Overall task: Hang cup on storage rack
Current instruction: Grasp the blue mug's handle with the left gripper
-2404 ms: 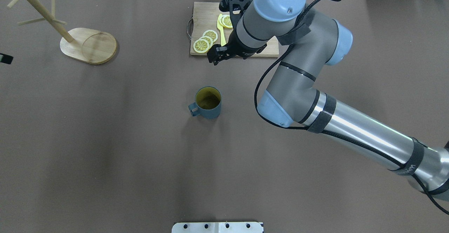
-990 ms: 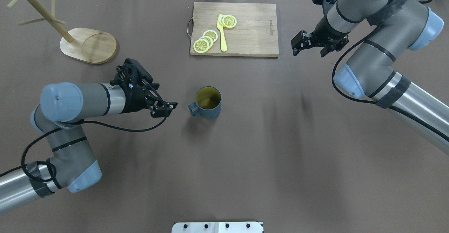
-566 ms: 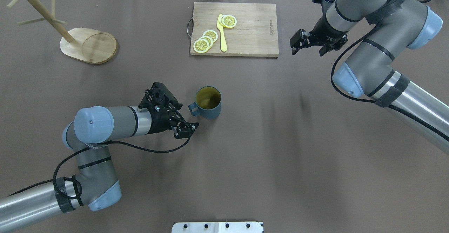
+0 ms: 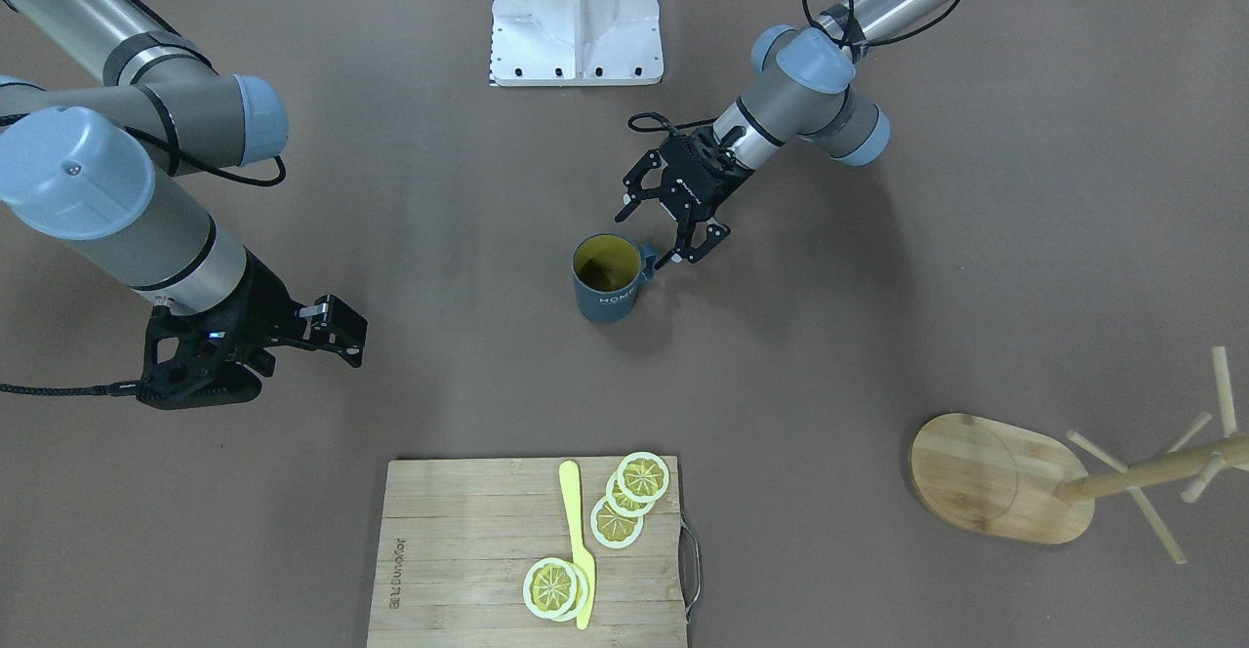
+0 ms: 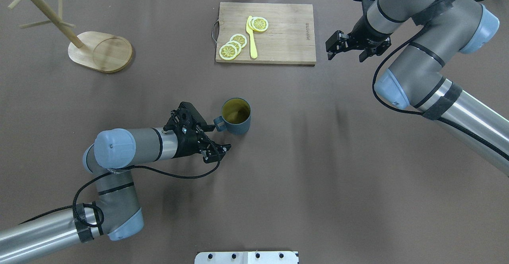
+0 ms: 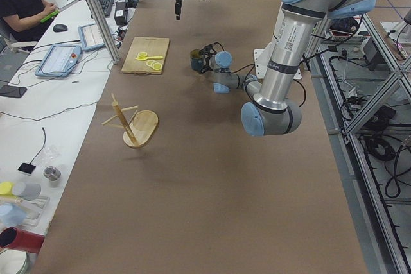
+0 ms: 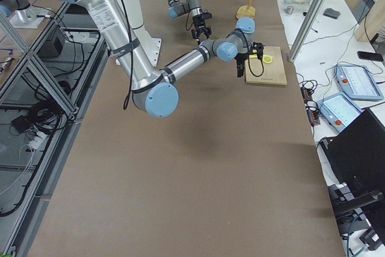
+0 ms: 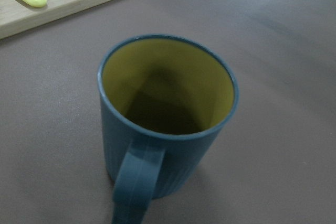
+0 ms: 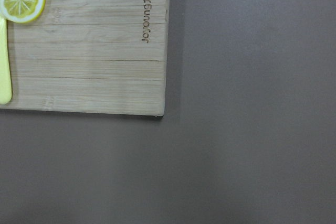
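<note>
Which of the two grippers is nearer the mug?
The left gripper, open right beside the handle of the cup; the right gripper hovers far off, next to the cutting board.

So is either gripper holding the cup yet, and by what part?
Nothing is held yet. The left gripper is open beside the handle of the cup; the right gripper is open and empty by the cutting board.

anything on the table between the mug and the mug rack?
Nothing. The overhead view shows only bare brown table between the mug and the rack. The left gripper sits by the mug's handle, off that line.
</note>
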`<state>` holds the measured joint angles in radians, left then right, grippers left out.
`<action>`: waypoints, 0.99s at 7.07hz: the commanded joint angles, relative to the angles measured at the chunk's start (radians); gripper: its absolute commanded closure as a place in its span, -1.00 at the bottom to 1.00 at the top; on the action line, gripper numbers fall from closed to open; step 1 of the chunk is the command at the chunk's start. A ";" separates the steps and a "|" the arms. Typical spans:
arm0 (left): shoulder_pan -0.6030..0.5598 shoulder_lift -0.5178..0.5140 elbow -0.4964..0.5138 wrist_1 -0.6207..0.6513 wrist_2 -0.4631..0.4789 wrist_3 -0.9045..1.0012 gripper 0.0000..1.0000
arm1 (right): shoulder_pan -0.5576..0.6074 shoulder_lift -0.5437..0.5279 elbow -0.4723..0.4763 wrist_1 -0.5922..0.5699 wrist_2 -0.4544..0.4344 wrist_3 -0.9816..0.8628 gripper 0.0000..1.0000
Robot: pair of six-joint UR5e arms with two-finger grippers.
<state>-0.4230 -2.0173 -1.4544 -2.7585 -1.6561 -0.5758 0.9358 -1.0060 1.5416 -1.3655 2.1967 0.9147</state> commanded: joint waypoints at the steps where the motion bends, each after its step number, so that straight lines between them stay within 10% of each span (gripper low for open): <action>1: -0.014 0.000 0.005 -0.029 0.045 -0.001 -0.73 | -0.002 0.010 0.000 0.000 0.000 0.009 -0.99; 3: -0.031 0.003 0.012 -0.030 0.047 -0.001 -0.65 | -0.005 0.015 0.000 0.002 0.000 0.024 -0.99; 5: -0.028 -0.006 0.022 -0.029 0.052 -0.004 0.18 | -0.009 0.015 0.000 0.002 -0.002 0.029 -0.99; 7: -0.022 -0.044 0.020 -0.029 0.052 -0.012 0.31 | -0.014 0.015 -0.002 0.002 -0.003 0.032 -0.99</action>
<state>-0.4483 -2.0413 -1.4336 -2.7866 -1.6048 -0.5821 0.9244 -0.9910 1.5407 -1.3637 2.1942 0.9437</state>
